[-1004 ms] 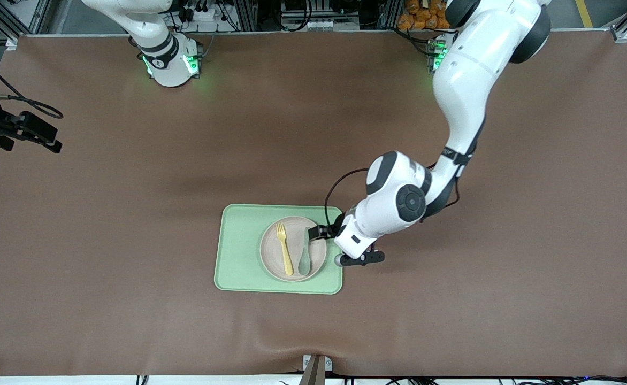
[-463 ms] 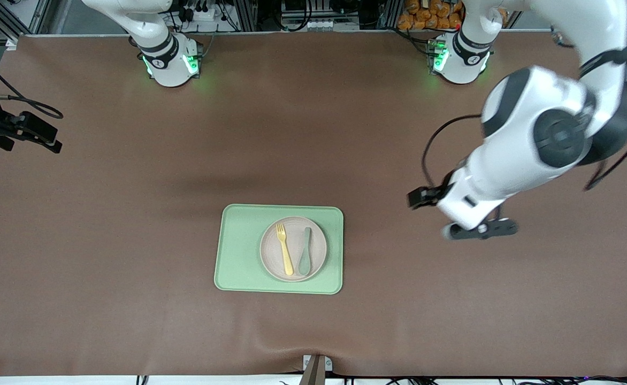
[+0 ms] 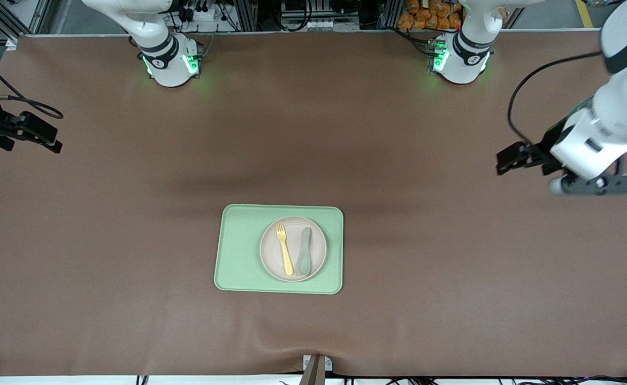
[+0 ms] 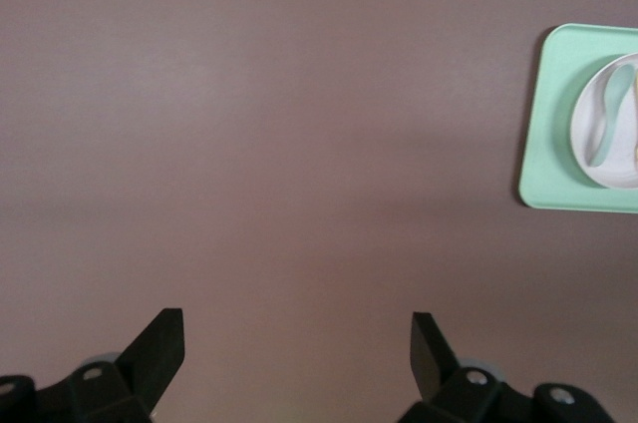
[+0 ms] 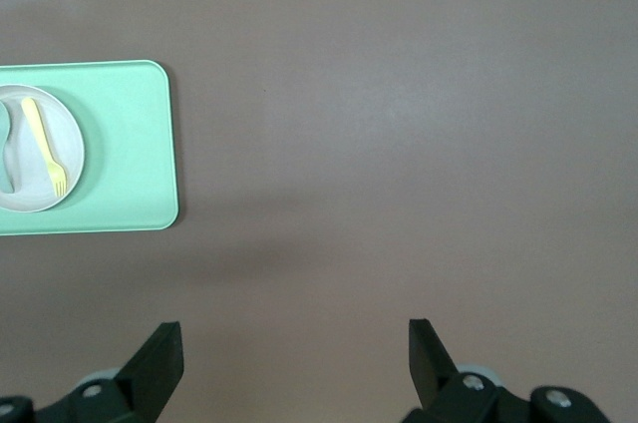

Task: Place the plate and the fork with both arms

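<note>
Your plate [image 3: 293, 248] sits on the green tray [image 3: 238, 251], toward the tray's left-arm side. Fork [image 3: 284, 255] lies on the plate, tines pointing toward the robot bases. Grey-green spoon [image 3: 304, 258] lies just beside it, on the left-arm side, roughly parallel.

Tray rests on the brown table [image 3: 131, 214], mid-table, nearer the front camera than the bases.

Your left gripper [image 4: 296, 351] hangs over bare table at the left arm's end, well apart from the tray, jaws spread wide, nothing between them.

Your right gripper [image 5: 294, 348] waits over bare table at the right arm's end, jaws likewise spread, empty.
</note>
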Robot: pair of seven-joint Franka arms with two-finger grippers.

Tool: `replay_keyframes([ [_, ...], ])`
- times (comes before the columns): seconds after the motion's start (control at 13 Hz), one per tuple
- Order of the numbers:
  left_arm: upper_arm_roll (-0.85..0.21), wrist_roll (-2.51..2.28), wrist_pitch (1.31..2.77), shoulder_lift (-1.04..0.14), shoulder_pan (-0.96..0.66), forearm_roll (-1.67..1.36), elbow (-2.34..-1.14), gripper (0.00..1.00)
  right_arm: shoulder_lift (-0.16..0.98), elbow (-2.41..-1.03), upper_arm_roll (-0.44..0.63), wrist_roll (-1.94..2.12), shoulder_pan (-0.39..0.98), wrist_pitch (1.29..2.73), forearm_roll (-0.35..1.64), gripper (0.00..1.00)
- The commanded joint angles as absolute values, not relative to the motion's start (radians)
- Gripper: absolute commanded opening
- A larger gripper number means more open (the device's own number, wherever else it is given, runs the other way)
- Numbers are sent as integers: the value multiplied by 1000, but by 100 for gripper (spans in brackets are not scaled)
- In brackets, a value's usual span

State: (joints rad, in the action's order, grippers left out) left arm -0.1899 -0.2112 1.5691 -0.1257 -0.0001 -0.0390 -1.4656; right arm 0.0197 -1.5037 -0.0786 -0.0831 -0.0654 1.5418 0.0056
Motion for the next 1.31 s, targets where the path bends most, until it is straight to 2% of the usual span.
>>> replay_keyframes([
  [0.0, -196, -206, 1591, -20, 18, -25, -1588, 100, 23, -1491, -84, -71, -74, 1529, 14, 100],
  [0.39, -187, -204, 1575, -31, 25, 15, -1525, 100, 23, -1491, -84, -71, -77, 1529, 14, 100],
  [1.24, -189, -193, 1457, 29, 38, 15, -1534, 100, 23, -1491, -84, -71, -74, 1529, 14, 100],
])
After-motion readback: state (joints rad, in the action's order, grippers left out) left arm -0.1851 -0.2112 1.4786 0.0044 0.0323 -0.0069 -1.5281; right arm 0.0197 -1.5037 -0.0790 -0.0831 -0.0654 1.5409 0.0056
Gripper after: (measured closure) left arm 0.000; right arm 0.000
